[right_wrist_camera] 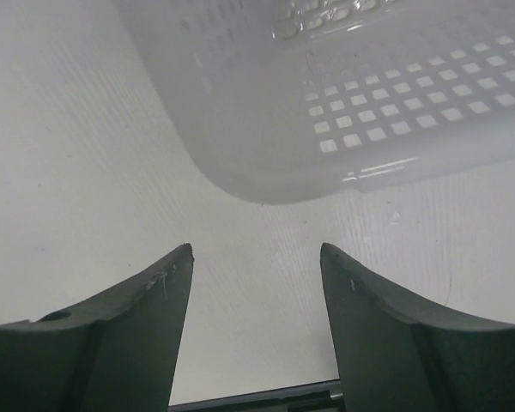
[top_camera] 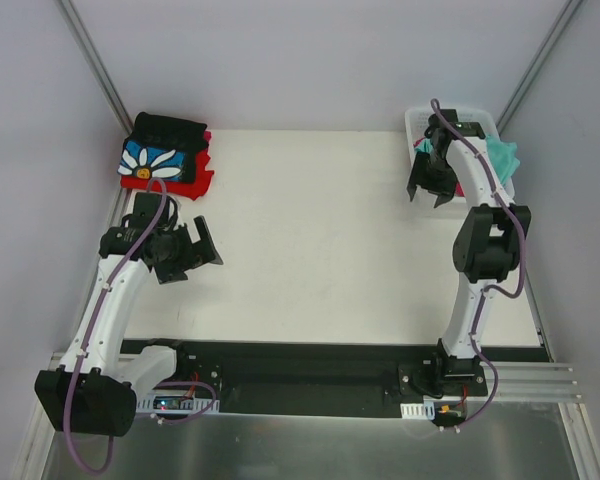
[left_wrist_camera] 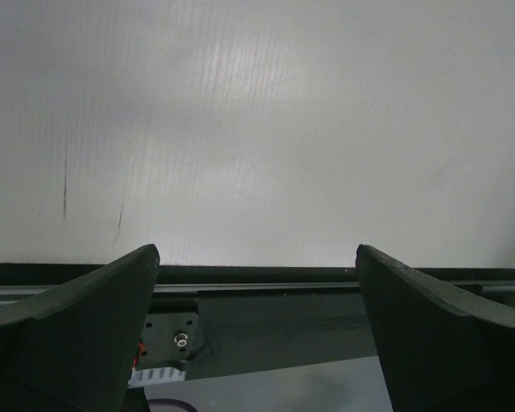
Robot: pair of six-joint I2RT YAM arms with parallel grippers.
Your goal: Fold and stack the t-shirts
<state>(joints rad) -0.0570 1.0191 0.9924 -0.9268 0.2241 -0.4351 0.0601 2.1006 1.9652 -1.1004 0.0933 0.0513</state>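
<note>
The white worktop (top_camera: pixel 330 240) carries two groups of cloth, well apart at its two far corners. At the far right corner stands the white lattice basket (top_camera: pixel 417 120), its long side running along the right edge. The mint-teal shirt (top_camera: pixel 502 155) lies crumpled in it and spills over the right wall, and a scrap of the magenta-pink shirt (top_camera: pixel 421 146) shows at the left wall. Neither has a clear long axis. At the far left corner the black daisy shirt (top_camera: pixel 160 158) lies folded on top of the red shirt (top_camera: pixel 202 182).

By my reading, the next shirt to fold has to come out of the basket, so the move turns on the right side. The right gripper (top_camera: pixel 432 190) hangs just beside the basket's near left corner. Its jaws are partly spread with nothing between them, and in its wrist view the rounded basket corner (right_wrist_camera: pixel 395 103) sits just ahead. From that hand the pink cloth lies just beyond, over the rim, and the teal one farther off to the right, across the basket.

The left gripper (top_camera: pixel 195 255) is spread wide and empty over bare worktop near the left edge. It sits on the near side of the folded stack and far from the basket.
</note>
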